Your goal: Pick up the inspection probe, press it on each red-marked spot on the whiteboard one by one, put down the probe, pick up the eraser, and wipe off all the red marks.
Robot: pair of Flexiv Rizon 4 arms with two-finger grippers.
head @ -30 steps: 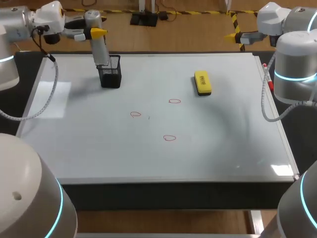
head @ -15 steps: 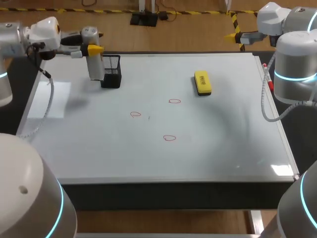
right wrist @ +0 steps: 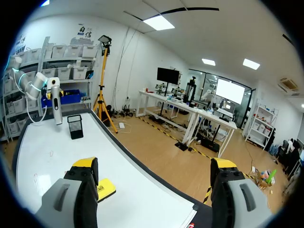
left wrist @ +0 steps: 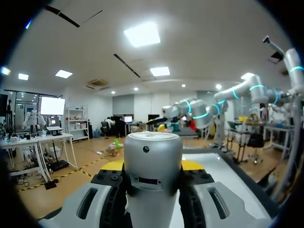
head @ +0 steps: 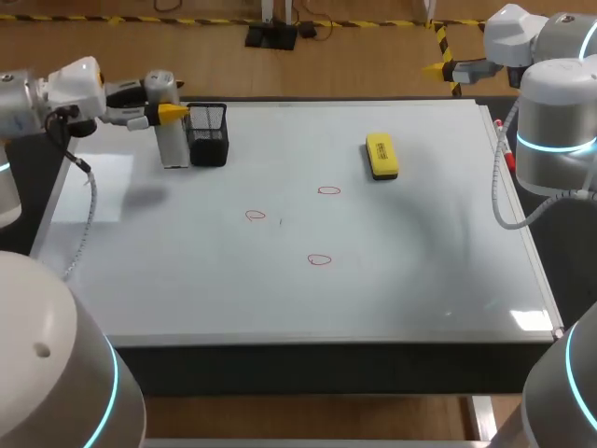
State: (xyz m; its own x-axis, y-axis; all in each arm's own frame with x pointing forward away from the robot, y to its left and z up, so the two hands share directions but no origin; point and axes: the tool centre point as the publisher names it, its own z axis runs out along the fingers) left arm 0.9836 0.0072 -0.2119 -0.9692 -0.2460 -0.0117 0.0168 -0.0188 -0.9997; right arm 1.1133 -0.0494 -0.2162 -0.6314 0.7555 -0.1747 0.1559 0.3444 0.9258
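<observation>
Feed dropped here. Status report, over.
Left hand shut on probe, beside mesh holder. Right hand open, empty. Three red marks, eraser untouched.

The silver cylindrical inspection probe (left wrist: 153,152) in the left hand (left wrist: 153,166) covers most of both fingertips (left wrist: 112,165); its lower end runs out of the left wrist view.

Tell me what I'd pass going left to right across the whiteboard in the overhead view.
Silver probe held in the left gripper → black mesh holder → leftmost red mark → yellow eraser. The other two red marks come between the leftmost one and the eraser.
</observation>
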